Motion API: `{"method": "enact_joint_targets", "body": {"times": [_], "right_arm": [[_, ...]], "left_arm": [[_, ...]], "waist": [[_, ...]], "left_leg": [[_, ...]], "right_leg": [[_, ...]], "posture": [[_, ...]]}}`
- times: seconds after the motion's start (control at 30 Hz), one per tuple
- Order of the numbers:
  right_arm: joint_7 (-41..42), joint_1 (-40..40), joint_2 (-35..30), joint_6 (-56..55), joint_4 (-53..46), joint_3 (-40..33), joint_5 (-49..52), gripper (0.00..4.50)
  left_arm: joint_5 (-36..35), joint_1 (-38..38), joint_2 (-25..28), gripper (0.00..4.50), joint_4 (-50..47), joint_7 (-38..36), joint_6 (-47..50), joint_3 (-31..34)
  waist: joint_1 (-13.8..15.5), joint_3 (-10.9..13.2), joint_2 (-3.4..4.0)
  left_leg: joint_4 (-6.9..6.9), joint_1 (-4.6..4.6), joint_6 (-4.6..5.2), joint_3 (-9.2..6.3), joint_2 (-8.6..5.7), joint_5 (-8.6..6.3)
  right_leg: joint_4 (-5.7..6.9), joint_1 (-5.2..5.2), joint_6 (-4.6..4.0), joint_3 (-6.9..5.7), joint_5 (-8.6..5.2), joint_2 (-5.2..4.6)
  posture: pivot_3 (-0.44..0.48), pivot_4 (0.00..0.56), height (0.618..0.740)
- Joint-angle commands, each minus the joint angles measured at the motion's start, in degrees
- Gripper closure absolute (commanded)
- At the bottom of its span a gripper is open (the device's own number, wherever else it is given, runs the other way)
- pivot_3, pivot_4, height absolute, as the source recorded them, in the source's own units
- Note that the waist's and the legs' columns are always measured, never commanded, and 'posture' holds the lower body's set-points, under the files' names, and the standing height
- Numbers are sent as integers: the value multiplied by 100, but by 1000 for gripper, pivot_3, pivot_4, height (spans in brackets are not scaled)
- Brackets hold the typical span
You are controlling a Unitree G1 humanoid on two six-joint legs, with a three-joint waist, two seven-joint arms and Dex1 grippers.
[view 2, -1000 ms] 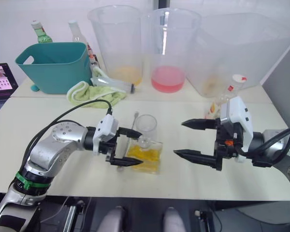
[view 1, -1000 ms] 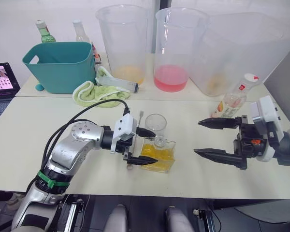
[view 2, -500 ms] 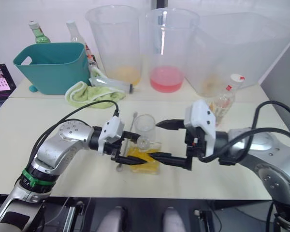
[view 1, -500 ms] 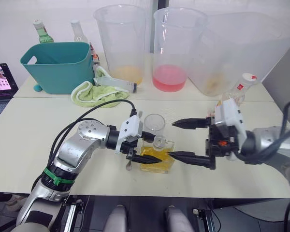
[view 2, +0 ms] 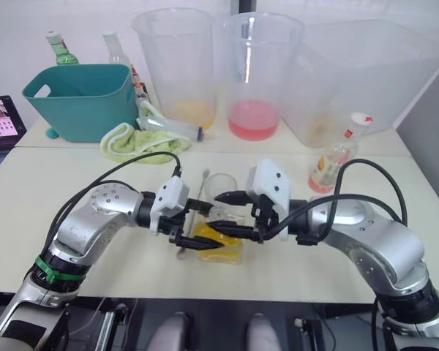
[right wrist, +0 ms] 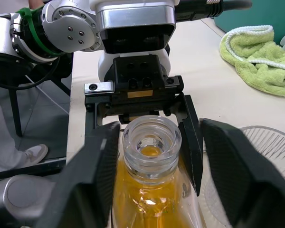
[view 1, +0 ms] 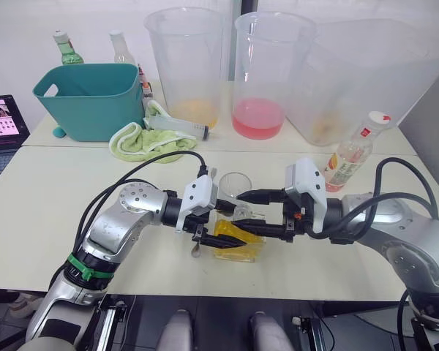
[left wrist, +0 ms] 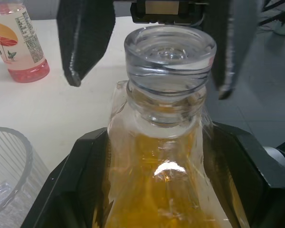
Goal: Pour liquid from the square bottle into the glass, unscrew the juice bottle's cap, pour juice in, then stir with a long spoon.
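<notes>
Gripping the square bottle [view 1: 238, 240] by its sides, the left claw [view 1: 218, 223] holds it upright on the surface [view 1: 51, 197], the glass [view 1: 235, 187] just apart from it at its 12 o'clock. The right claw [view 1: 254, 214] straddles the bottle's neck, fingers spread apart, with the juice bottle [view 1: 349, 152] at 2 o'clock.

I have both arms reaching inward over the table so the two grippers face each other. My left gripper [view 1: 221, 221] points toward my right, its black fingers closed against the sides of the squat clear square glass bottle of yellow liquid [view 1: 238, 240]; in the left wrist view those fingers [left wrist: 80, 185] hug the bottle's body. My right gripper [view 1: 254, 214] points toward my left, its two black fingers spread apart on either side of the bottle's neck, not touching the glass. The right wrist is level, elbow bent outward.
</notes>
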Motion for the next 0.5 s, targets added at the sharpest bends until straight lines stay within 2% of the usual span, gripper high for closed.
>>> {"method": "enact_joint_targets", "body": {"times": [0.03, 0.07, 0.23, 0.5], "right_arm": [[28, -35, 43, -109, -94, -141, 28, 3236], [49, -23, 41, -92, -117, -162, 61, 3432], [-3, -75, 19, 73, -137, -280, 260, 3435], [-642, -565, 279, 552, -67, -898, 1556, 3435]], "left_arm": [[88, 127, -8, 1714, -91, 23, -33, -101], [92, 138, -3, 1714, -100, 17, -25, -118], [81, 103, 38, 1714, -112, -16, 166, -203], [81, 56, 101, 1714, -224, -68, 246, -295]], "waist": [[0, 0, 0], [1, 0, 0], [2, 0, 0], [-5, -1, 1]], "left_leg": [[0, 0, 0, 0, 0, 0], [0, 0, 0, 0, 0, 0], [0, 3, 0, 0, 0, 0], [0, 2, 0, -1, 0, 0]], "right_leg": [[0, 0, 0, 0, 0, 0], [0, 0, 0, 0, 0, 0], [1, 1, 0, 0, 0, 0], [4, 0, 0, 1, 0, 0]], "posture": [[0, 150, 733], [0, 150, 733], [0, 150, 733], [0, 150, 733]]}}
